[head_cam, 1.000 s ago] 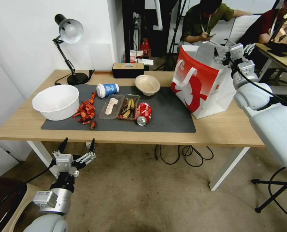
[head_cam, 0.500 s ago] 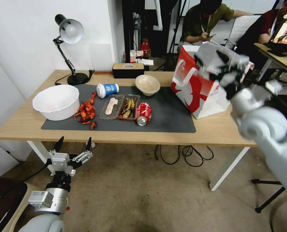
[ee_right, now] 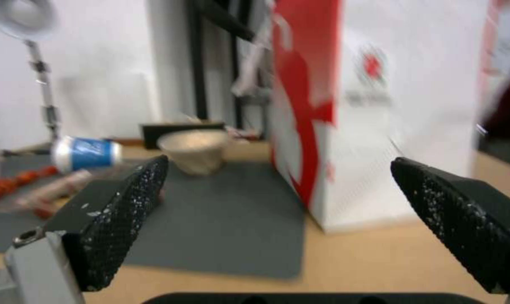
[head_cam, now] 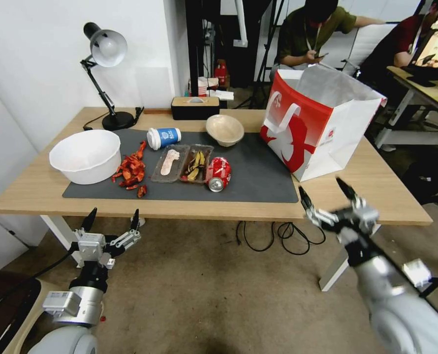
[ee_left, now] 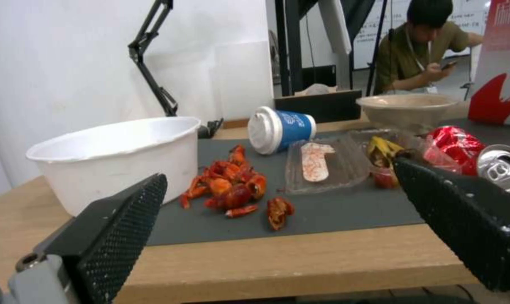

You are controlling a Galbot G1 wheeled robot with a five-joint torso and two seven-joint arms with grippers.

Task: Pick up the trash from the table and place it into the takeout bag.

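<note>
- Light-wood table (head_cam: 347, 196) with white legs and a dark grey mat (head_cam: 258, 177) on top, standing by a white wall, with a black desk lamp (head_cam: 106, 73) in the back corner and cables on the floor underneath.
- Right gripper (head_cam: 327, 200) hangs just off the table's front edge, fingers spread wide and empty; the red and white bag (head_cam: 317, 123) stands open right beyond it, the crushed can (head_cam: 219, 173) off to its left.
- Left gripper (head_cam: 111, 220) sits low in front of the table, also wide open, with the blue-sleeved cup (head_cam: 163, 137), paper bowl (head_cam: 224, 129) and white tub (head_cam: 86, 155) beyond it.
- Printing on the bag and cup is too small to read.
</note>
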